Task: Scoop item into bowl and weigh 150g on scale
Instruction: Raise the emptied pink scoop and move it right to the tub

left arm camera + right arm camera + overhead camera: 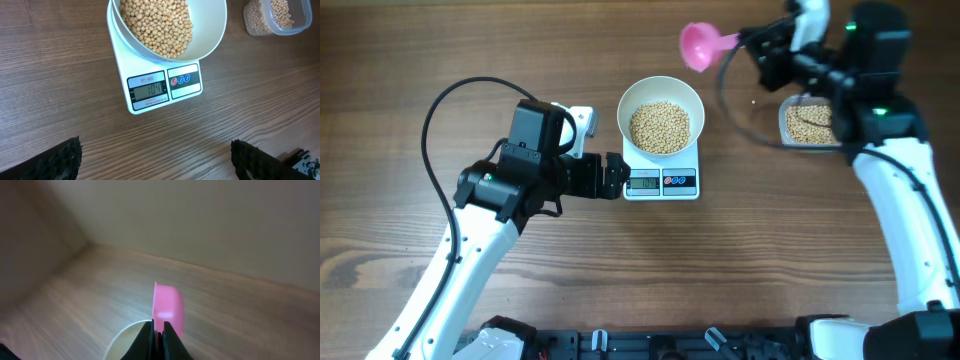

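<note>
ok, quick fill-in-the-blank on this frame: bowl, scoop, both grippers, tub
1. The white bowl stands on the ____.
2. The right gripper is shut on the handle of a ____ scoop.
3. The left gripper, holding nothing, is ____.
4. The clear tub under the right arm holds more ____.

Missing words: scale; pink; open; beans.
</note>
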`<state>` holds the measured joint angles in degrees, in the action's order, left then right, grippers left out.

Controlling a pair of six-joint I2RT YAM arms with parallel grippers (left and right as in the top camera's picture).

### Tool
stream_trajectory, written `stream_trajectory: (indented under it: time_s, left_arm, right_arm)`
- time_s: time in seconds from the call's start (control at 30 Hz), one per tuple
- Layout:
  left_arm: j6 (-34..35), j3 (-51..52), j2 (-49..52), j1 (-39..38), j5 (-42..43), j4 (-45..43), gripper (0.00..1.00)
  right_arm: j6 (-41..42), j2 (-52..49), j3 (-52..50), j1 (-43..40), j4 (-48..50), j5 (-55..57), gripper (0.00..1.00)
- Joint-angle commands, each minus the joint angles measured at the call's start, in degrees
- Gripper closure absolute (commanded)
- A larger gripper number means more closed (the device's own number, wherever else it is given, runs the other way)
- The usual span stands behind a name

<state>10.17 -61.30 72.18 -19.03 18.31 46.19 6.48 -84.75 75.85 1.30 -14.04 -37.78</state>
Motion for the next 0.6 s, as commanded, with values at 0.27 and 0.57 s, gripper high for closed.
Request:
stream_trajectory:
  time_s: [0.27,0.57]
  left_arm:
    - [-0.9,0.4,0.2,-0.2,0.7,-0.2,0.00]
    - [-0.9,0.4,0.2,-0.2,0.7,-0.2,0.00]
  right_arm:
    - [11.7,1.4,0.6,-19.7,-10.8,-11.0,0.96]
    - [-1.0,1.4,0.6,-28.3,-21.8,-5.0,0.96]
